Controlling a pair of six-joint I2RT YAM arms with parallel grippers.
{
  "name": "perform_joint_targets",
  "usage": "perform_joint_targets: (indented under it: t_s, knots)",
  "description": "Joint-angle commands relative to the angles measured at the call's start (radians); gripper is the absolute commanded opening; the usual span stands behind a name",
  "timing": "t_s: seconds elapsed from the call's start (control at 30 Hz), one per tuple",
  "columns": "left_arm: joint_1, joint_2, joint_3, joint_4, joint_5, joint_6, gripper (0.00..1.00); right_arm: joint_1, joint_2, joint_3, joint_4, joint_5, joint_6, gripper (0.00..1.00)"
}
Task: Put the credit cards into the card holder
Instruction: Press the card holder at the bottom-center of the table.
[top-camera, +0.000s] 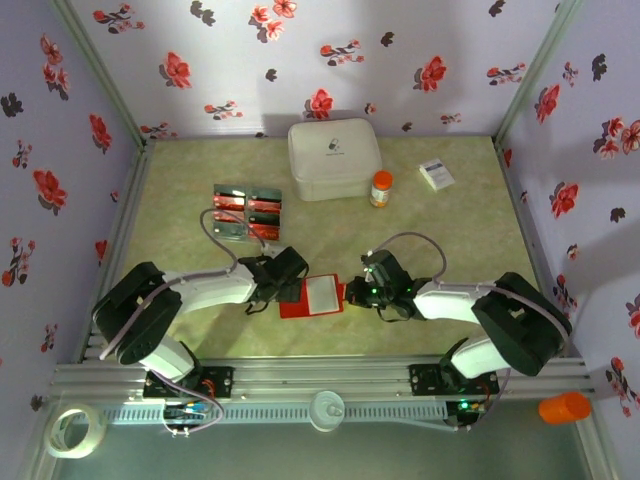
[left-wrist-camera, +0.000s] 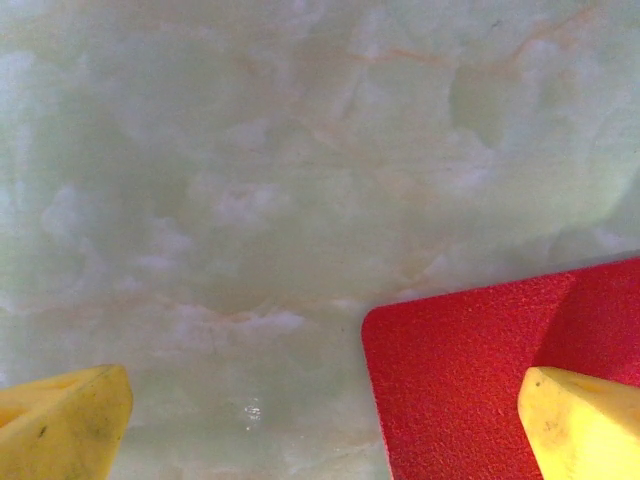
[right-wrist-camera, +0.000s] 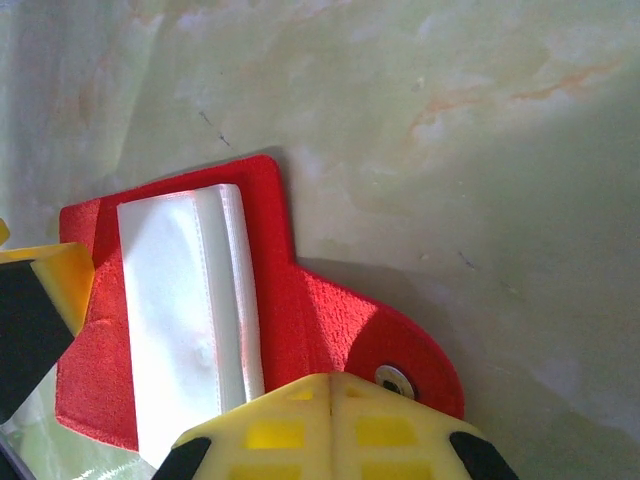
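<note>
Here we are over the worktop, and the card holder (top-camera: 312, 296) lies open between the two arms at the near middle, its pale pocket (right-wrist-camera: 185, 320) turned up so a card can slide in. The right end effector (top-camera: 362, 290) has its fingers pressed together, and from the right wrist view we judge it is pinching the wallet's edge beside the snap flap (right-wrist-camera: 397, 380), most likely to pin the wallet flat so it won't skid. On the other side, the left end effector (left-wrist-camera: 320, 440) is spread wide and holds nothing. One yellow fingertip (left-wrist-camera: 580, 425) hangs above the holder's red corner and the other sits over bare worktop, so it looks like the free hand. The credit cards (top-camera: 232, 203) sit well apart from the holder, resting in the small black trays (top-camera: 228, 232) farther back on the left, with none in the pocket yet. We reckon the next move belongs to the left arm: move to the right over the open holder, to its pale pocket.
</note>
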Motion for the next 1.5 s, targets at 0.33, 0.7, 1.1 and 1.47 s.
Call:
perform_joint_targets:
  t_s: [0.33, 0.7, 1.1, 1.47]
  knots:
    - [-0.018, -0.163, 0.223, 0.150, 0.235, -0.119, 1.00, 0.000, 0.004, -0.037, 0.033, -0.001, 0.005, 0.02]
    - [-0.112, -0.069, 0.092, 0.556, 0.327, -0.380, 1.00, 0.000, -0.006, -0.054, 0.050, 0.012, 0.023, 0.02]
    - [-0.075, -0.099, -0.193, 0.704, 0.324, -0.367, 1.00, 0.007, -0.044, -0.075, 0.071, 0.007, 0.067, 0.00]
    - [-0.055, -0.064, -0.188, 0.610, 0.327, -0.150, 1.00, 0.024, -0.145, -0.041, -0.010, 0.027, 0.073, 0.00]
